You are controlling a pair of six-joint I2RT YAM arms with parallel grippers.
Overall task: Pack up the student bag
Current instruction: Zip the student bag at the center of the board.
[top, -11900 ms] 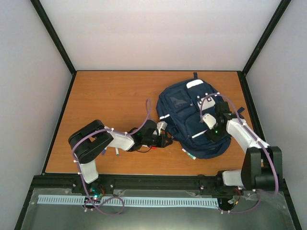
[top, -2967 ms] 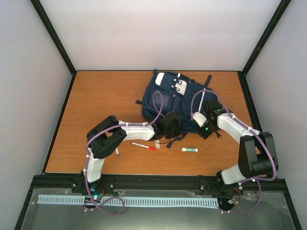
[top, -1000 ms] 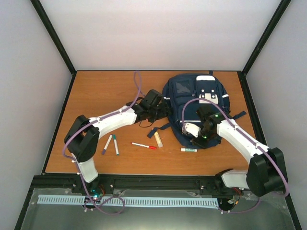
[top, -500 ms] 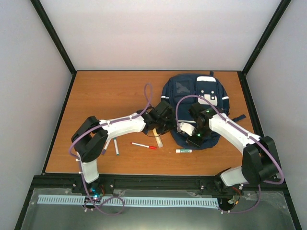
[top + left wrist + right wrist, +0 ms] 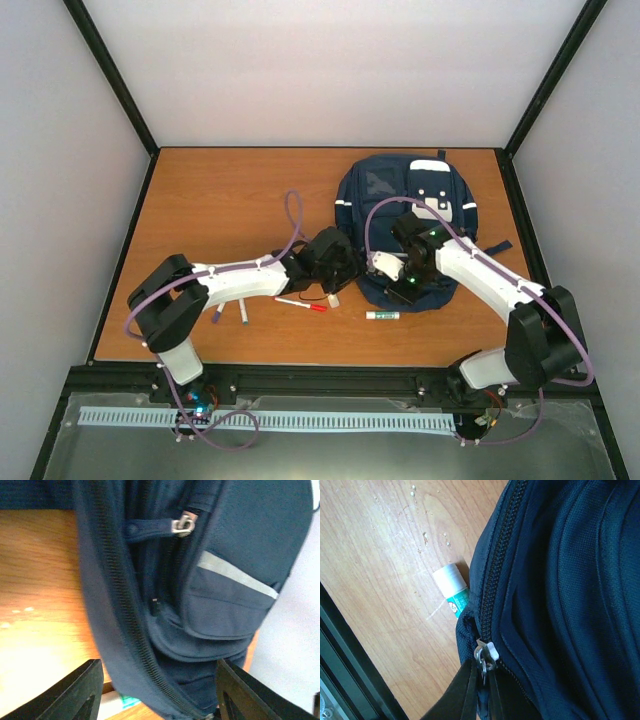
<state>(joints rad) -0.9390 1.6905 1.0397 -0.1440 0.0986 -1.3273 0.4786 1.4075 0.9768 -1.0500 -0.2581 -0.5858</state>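
Navy fabric student bag point(image 5: 385, 195), top view: lay flat at far right of table point(image 5: 220, 200), front pocket w/ white patches facing up. L gripper point(image 5: 335, 268) sat at bag's left edge. R gripper point(image 5: 405, 288) sat at its near edge, arm reaching over the bag. Loose on table, none packed: red pen point(image 5: 300, 304) and glue stick point(image 5: 382, 314) just in front of bag, two markers point(image 5: 243, 316) further left by L arm. Small pale item by L gripper, prob. more stationery but too small to tell.

L wrist view: fingers point(image 5: 75, 692) spread wide w/ bag's zipped edge betw. them, nothing gripped. Placed so, I'd judge, to steady bag against R arm's pull. Side zip pull point(image 5: 184, 524) and grey stripe point(image 5: 235, 575) in view.

R wrist view: fingers pinched narrow on main zip pull point(image 5: 482, 660) at zip's end, presumably to run compartment open. Zip teeth were closed along seen length, so no contents or lining visible. Glue stick's white cap poked out from beside bag's corner.
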